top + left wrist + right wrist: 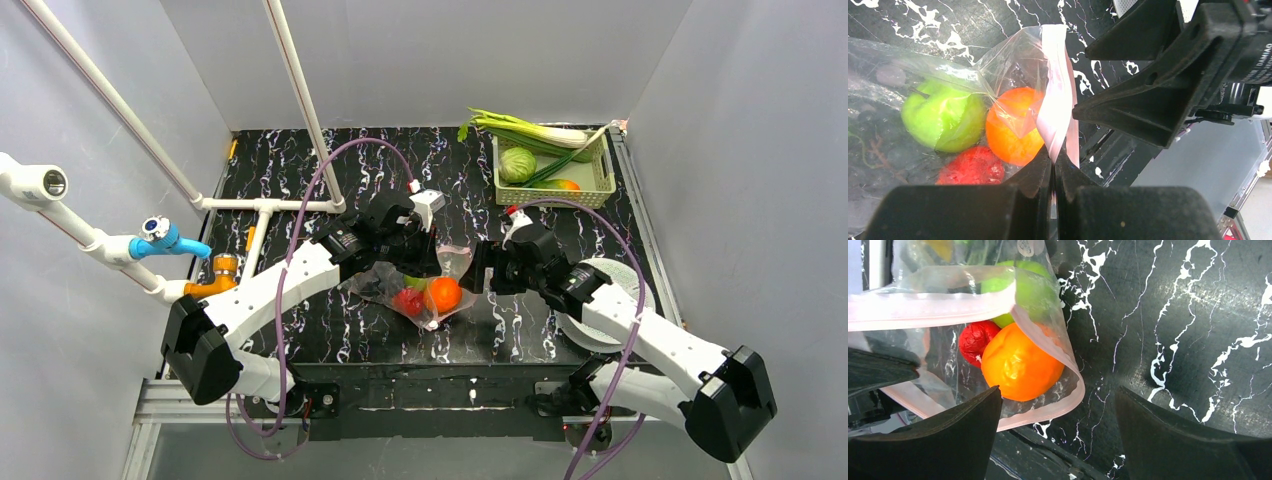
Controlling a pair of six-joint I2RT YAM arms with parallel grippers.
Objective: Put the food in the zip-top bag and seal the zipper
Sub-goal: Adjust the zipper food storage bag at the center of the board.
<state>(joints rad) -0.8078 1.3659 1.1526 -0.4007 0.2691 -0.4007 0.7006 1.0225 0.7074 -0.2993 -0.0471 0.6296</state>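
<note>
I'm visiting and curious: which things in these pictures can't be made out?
Left wrist view: dark food at the left of the zip-top bag, blurred behind crinkled plastic.
Right wrist view: a yellow piece, cut by the top edge.
Top view: how much zipper is sealed, partly behind the left gripper and right gripper.

orange, green, red food (1013, 127), pink zipper (923, 310), black white-veined table (1173, 315)

A pale green mesh basket (553, 199) sits in the far right corner, a leek (535, 132) lying across it. White pipes (262, 204) run along the left edge. A round plate (632, 285) lies by the right edge.
</note>
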